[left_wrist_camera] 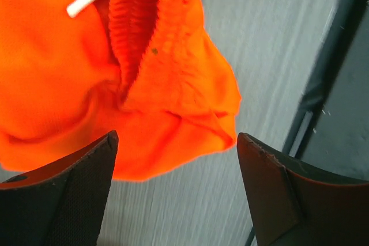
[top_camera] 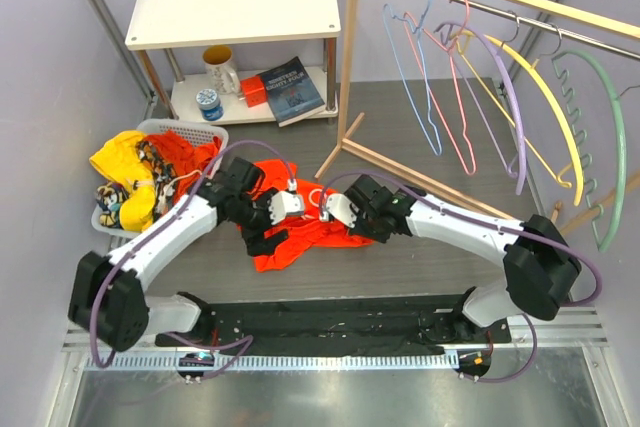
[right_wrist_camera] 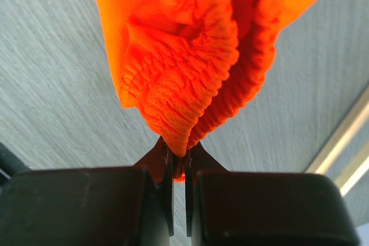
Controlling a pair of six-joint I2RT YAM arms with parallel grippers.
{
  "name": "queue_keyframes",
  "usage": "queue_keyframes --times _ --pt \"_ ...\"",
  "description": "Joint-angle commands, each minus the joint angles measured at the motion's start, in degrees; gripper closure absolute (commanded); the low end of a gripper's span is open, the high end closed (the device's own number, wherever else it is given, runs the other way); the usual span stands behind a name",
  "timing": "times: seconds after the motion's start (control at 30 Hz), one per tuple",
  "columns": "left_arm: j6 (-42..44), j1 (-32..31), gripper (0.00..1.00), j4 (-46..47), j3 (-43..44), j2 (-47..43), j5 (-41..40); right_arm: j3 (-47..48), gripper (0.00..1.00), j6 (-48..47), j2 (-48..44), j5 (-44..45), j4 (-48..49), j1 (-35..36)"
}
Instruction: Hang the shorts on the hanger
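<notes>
Two arms are meeting over the shorts [top_camera: 300, 222], which are lying crumpled on the table [top_camera: 420, 267] between them. Right gripper [right_wrist_camera: 179, 165] is pinching the gathered waistband, jaws clenched, apparently to anchor it. Left gripper [left_wrist_camera: 176, 159] is hovering with jaws spread wide, gripping nothing, likely for a regrasp. Hanger [top_camera: 415, 67] is hanging on the rail [top_camera: 500, 9], well apart.

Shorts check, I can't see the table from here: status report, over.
Left gripper open, above the shorts. Right gripper shut on the waistband. Shorts on the table; blue hanger on the rail, empty. Nothing in the way.
</notes>
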Motion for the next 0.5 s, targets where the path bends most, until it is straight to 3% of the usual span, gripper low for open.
queue_keyframes --times 0.0,0.13,0.2,0.23,0.27,0.33,0.4,0.47 --pt "-8.5 -1.6 0.18 15.6 0.6 7.2 -5.4 0.3 0.99 -0.2 -3.2 3.8 3.8 0.0" --pt "-13.1 -1.5 0.2 18.0 2.0 13.6 -5.8 1.1 0.99 0.0 -3.8 4.2 3.1 0.0" --pt "-14.9 -1.5 0.24 17.8 2.5 15.7 -2.2 1.4 0.99 0.0 -4.0 4.3 3.0 -0.1" --pt "-15.3 -1.5 0.31 16.4 3.0 16.3 -0.5 1.6 0.99 0.1 -4.2 4.4 3.0 0.0" --pt "-15.4 -1.5 0.52 14.9 3.6 16.6 0.9 2.2 0.99 0.4 -4.3 4.8 2.9 0.0" --pt "-15.0 -0.8 0.81 9.6 5.7 15.3 3.7 3.4 0.99 0.8 -4.4 5.7 1.8 0.0" --pt "-14.3 1.2 0.95 5.5 7.6 12.6 5.5 5.4 0.99 1.7 -4.8 6.3 1.1 -0.2" --pt "-13.9 6.2 1.0 0.8 11.5 8.0 6.7 8.0 0.99 2.1 -5.5 5.2 -0.8 0.0"
